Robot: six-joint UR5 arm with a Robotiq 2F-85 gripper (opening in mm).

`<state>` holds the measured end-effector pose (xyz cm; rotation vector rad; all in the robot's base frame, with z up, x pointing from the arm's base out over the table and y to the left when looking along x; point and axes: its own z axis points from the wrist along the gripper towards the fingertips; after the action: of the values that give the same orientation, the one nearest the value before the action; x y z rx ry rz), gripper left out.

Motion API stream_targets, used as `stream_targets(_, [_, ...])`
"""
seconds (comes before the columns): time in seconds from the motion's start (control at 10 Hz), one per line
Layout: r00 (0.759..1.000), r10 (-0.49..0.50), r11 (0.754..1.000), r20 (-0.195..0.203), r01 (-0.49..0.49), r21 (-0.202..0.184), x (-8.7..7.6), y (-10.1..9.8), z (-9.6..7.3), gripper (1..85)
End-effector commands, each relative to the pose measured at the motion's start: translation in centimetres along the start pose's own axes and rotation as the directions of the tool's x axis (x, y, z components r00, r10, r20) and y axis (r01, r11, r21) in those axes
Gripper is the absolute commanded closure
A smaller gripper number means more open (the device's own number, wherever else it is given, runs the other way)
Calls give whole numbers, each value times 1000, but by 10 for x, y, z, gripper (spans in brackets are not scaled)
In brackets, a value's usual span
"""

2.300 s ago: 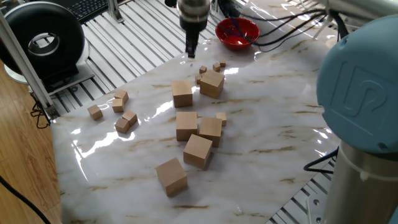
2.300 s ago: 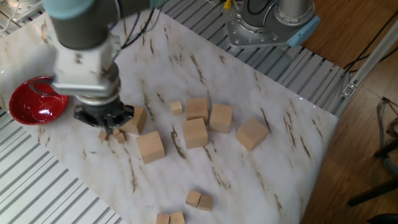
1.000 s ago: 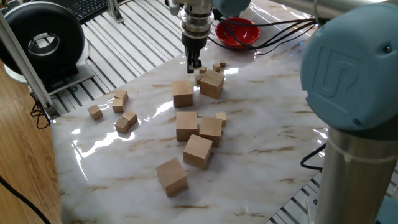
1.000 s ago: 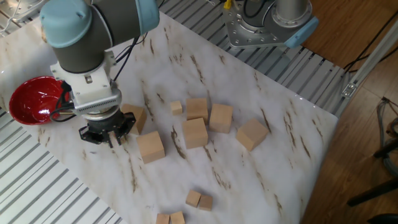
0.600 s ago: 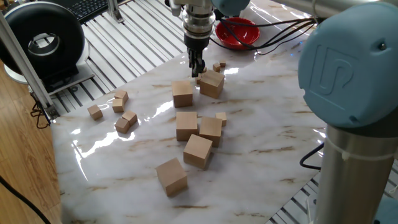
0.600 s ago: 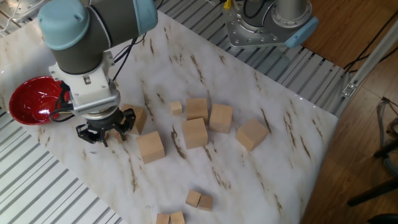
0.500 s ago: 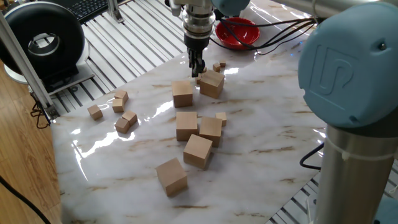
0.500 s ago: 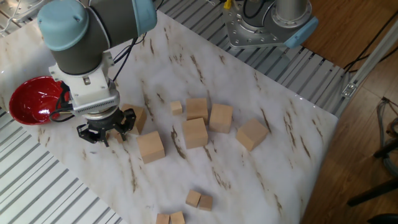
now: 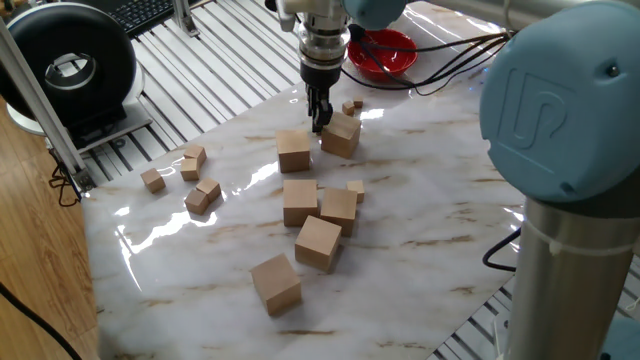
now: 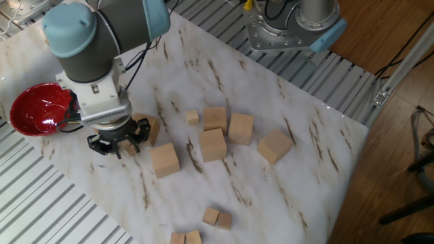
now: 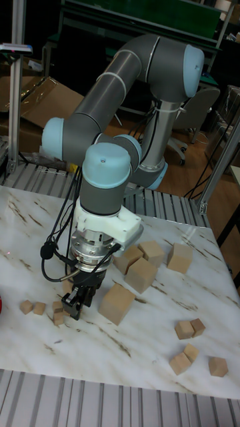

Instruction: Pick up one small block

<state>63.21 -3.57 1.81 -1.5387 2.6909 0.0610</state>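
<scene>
Item: gripper (image 9: pixel 319 124), lowered to the worktop (image 9: pixel 420 230) beside a large cube (image 9: pixel 341 134). Fingers (image 11: pixel 69 308) stood slightly apart; we could not tell whether they held anything. Small block (image 11: pixel 57 318) lay at the fingertips, near the red bowl (image 9: pixel 381 52). We judged the step: grasping. Next: close, then lift.

The small block (image 11: pixel 58 318) is a tiny, plain light-tan wooden cube, the smallest size of block on the table. It rests flat on the white marbled table (image 11: pixel 133 347), right at the tips of the gripper (image 11: pixel 72 310). Whether the fingers touch it cannot be told. Two more cubes of the same tiny size lie side by side a little further out.
</scene>
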Motion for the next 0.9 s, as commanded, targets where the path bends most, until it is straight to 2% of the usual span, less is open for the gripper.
stream_targets(0.0, [1000, 14, 1000, -12, -14, -15, 5, 6, 2, 423])
stream_targets(0.2, [1000, 6, 1000, -4, -6, 8, 2, 0, 11, 427])
stream_targets(0.5, [1000, 10, 999, 4, -10, 33, 1, -7, 12, 463])
stream_targets(0.6, [1000, -2, 999, -6, 3, 41, 3, -21, 0, 533])
stream_targets(0.7, [1000, -6, 1000, 1, 6, 20, 5, -28, -14, 570])
stream_targets(0.8, [1000, -8, 1000, 2, 8, 22, 5, -27, -18, 563])
